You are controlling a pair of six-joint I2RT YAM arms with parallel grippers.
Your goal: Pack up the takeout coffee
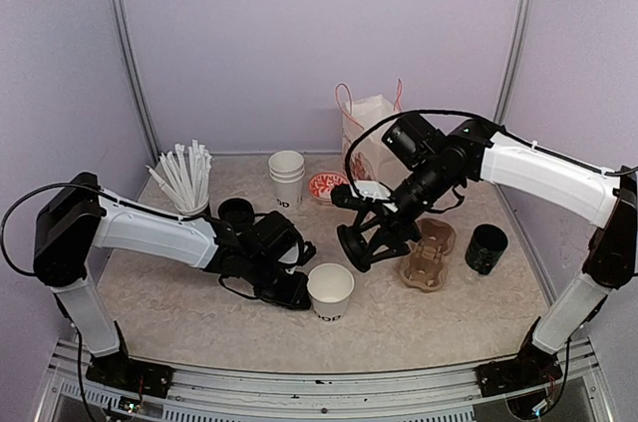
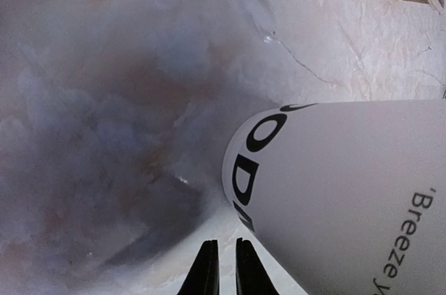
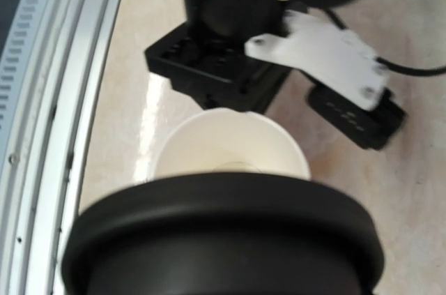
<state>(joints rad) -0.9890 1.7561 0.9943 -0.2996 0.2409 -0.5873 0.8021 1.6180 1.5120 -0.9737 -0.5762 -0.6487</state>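
Cup (image 1: 330,287) open-topped, black lid (image 3: 223,236) in right jaws

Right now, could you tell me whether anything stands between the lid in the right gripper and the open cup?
Nothing visible does. The lid in the right gripper hangs beside the open cup, whose mouth is bare; the left gripper sits low at its side, clear of the rim.
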